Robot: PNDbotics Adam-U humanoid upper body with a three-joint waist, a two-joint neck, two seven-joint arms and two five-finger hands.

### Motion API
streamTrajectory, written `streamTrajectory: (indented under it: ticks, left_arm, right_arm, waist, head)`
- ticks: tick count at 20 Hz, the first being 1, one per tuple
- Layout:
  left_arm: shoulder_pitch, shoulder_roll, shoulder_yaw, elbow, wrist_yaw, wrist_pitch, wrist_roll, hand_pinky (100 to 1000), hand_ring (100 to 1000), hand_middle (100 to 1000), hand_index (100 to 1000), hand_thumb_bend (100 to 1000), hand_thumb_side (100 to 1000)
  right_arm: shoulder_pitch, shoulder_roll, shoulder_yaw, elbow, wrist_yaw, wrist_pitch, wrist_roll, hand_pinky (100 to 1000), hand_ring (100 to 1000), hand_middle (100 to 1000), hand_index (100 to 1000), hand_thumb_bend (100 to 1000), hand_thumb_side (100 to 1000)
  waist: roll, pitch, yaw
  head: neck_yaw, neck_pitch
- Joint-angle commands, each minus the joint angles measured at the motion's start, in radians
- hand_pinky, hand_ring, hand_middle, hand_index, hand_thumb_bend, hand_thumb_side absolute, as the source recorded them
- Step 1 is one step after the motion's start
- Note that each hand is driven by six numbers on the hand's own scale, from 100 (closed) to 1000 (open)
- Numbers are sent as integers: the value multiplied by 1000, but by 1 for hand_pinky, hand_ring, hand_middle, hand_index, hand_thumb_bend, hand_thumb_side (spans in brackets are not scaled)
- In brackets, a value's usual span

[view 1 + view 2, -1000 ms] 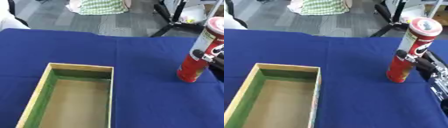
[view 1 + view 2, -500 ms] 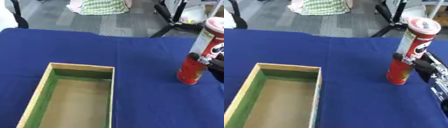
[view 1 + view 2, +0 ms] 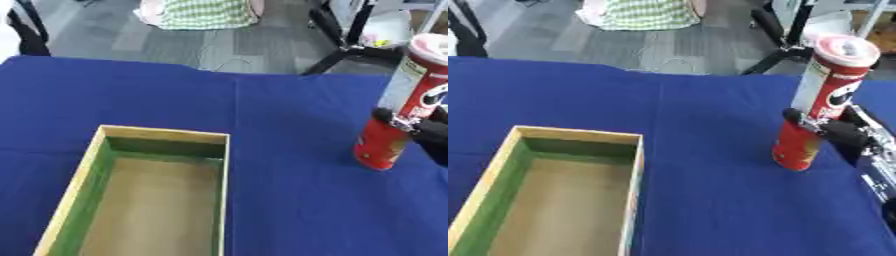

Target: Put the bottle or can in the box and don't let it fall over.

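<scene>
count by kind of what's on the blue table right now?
Tall red can, upright, the right hand curled round it: 1
Open wooden box with green inner walls, nothing in it: 1
Total: 2

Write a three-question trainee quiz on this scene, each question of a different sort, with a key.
1. True or false: the red can lies on its side inside the wooden box.
2. Multiple choice: which hand is at the can? A) right hand B) left hand C) a person's bare hand
3. Fill in: the table is covered with a ____ cloth.

Key:
1. False. The can stands upright on the cloth, to the right of the box, which holds nothing.
2. A. Its fingers curl round the can's middle; the left hand shows in neither view.
3. Blue.
</scene>
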Motion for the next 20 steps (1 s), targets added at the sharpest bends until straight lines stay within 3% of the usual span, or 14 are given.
streamTrajectory:
  ticks: [1, 9, 20]
  left_arm:
    - [-3, 10, 6, -18, -1, -1, -4, 984, 817, 839, 830, 100, 678]
    - [-4, 13, 6, -19, 1, -3, -7, 985, 817, 840, 830, 100, 674]
    - [-1, 18, 6, -19, 5, -4, -9, 987, 822, 841, 829, 100, 668]
  right_arm:
    - [-5, -23, -6, -21, -13, -3, 13, 975, 1000, 1000, 487, 608, 100]
    - [3, -25, -11, -51, -24, -10, 26, 977, 1000, 1000, 401, 686, 100]
    - [15, -37, -22, -143, -24, -10, 16, 977, 1000, 1000, 368, 749, 157]
  waist:
    - [2, -19, -1]
    - [3, -25, -5]
    - [5, -41, -9]
  head:
    - [2, -7]
    - [5, -3]
    - [7, 9]
